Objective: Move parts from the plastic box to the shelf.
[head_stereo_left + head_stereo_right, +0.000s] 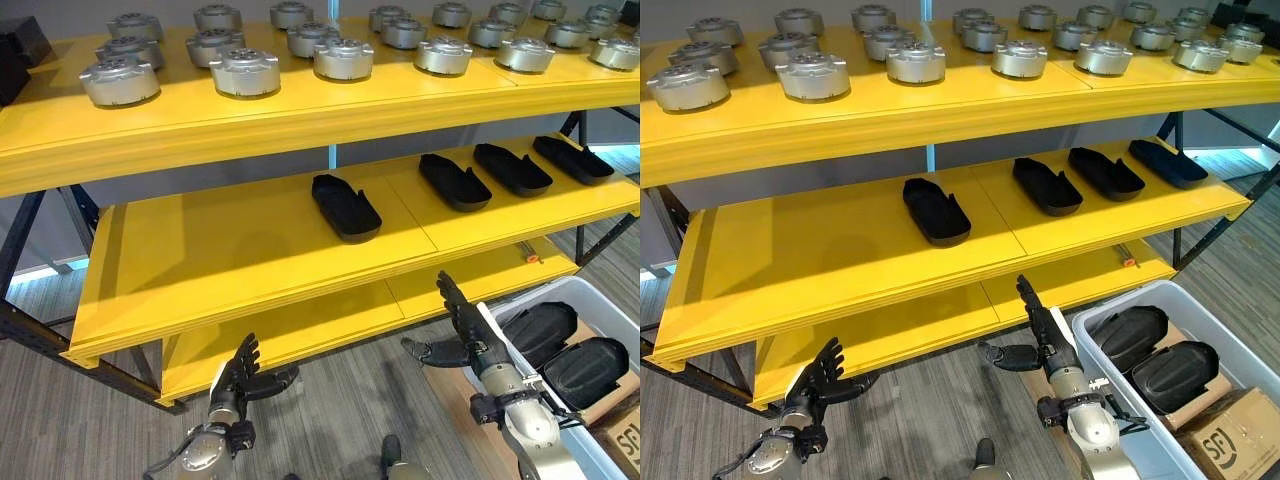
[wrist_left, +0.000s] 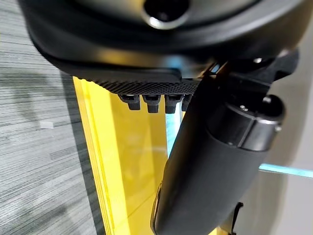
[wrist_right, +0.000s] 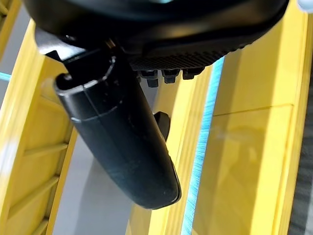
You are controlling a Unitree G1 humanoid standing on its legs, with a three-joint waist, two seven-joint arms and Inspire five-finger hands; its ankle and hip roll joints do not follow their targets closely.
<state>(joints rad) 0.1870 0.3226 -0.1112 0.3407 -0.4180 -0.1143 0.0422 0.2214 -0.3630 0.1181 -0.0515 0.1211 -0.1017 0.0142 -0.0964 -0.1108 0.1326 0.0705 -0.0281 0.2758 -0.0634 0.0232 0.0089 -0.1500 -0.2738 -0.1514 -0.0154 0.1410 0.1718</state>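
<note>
Black moulded parts, two of them (image 1: 538, 330) (image 1: 585, 368), lie side by side in the grey plastic box (image 1: 622, 318) on the floor at the robot's right; four more (image 1: 346, 206) already sit in a row on the yellow shelf's (image 1: 240, 250) middle level. Each is a long, shallow, rounded shell, matte and smooth. Both hands are empty with straight fingers: the right hand (image 1: 468, 330) hovers just beside the box's near wall, the left hand (image 1: 238, 378) low by the bottom level. Next, I judge, the right hand should reach over the wall and close across the nearer shell's narrow width, since its smooth curve could slip.
</note>
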